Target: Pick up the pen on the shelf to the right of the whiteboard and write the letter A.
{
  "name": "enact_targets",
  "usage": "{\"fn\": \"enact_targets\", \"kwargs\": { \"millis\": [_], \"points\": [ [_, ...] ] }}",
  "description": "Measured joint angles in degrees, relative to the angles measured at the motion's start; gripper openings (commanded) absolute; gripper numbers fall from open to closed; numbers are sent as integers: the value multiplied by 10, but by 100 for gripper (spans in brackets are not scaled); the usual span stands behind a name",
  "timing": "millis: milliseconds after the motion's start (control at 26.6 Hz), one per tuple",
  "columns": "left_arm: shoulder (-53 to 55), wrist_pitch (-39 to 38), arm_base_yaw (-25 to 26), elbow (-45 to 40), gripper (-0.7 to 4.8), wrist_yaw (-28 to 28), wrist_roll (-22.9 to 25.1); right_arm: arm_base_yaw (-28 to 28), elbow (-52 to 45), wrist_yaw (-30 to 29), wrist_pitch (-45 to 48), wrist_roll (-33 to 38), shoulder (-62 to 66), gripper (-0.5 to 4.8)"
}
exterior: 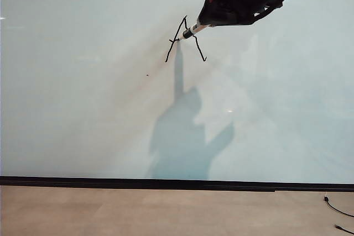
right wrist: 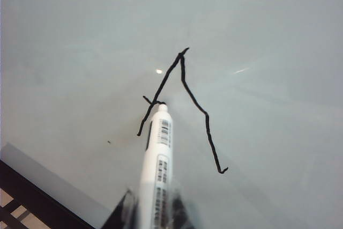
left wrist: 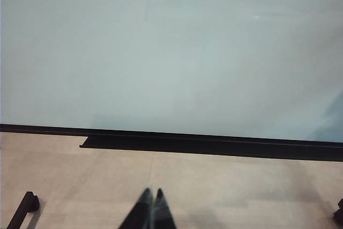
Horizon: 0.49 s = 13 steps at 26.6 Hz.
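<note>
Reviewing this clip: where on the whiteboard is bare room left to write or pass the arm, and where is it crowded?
Bare: the whiteboard left of and below the letter A, down to its black bottom strip. Crowded: around the A, where the right gripper holds the pen. The left gripper is low, off the board.

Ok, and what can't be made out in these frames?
- Right gripper, exterior view: its fingertips merge into the dark arm; the wrist view shows them only blurred.
- Left gripper: only its closed tips show; absent from the exterior view.
- Shelf: outside every view.
</note>
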Motion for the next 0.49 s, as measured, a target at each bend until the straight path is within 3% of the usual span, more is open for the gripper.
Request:
{"fn": "enact_targets", "kwargs": {
  "millis": [489],
  "points": [
    [0,0,0,0,-4,0,0,0,-2,26,-31,-9,-24,-5]
  ]
}}
